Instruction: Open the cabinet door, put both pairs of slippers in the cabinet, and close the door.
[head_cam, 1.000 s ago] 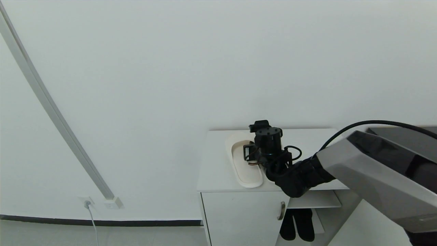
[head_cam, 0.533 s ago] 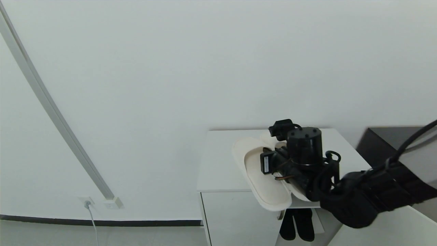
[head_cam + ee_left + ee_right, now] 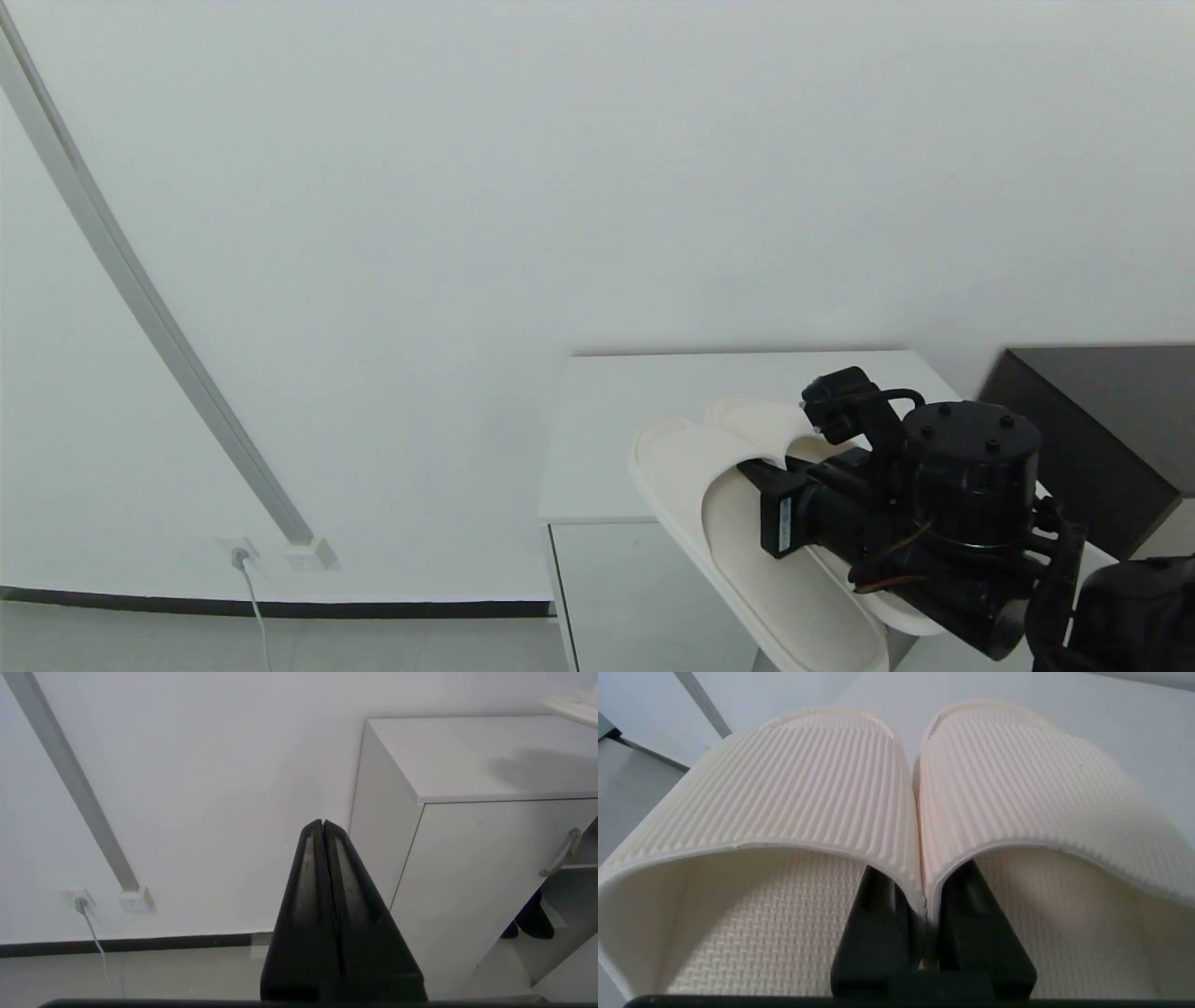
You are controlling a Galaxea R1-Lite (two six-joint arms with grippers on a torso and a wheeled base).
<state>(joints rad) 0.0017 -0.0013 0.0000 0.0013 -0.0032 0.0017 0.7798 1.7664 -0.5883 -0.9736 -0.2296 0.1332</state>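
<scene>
Plainly cream slippers (image 3: 747,541), ribbed straps (image 3: 813,793), pinched together

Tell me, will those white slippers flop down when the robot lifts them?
Probably fairly stiff: the cream slippers stick out straight past the right gripper without drooping. Likely light, since one pinch carries both. Their ribbed straps probably keep them from slipping.

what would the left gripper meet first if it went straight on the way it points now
Likely the white wall, just beside the side of the cabinet. The left gripper, shut, points at bare wall; nothing shows in between, though depth is hard to judge.
</scene>
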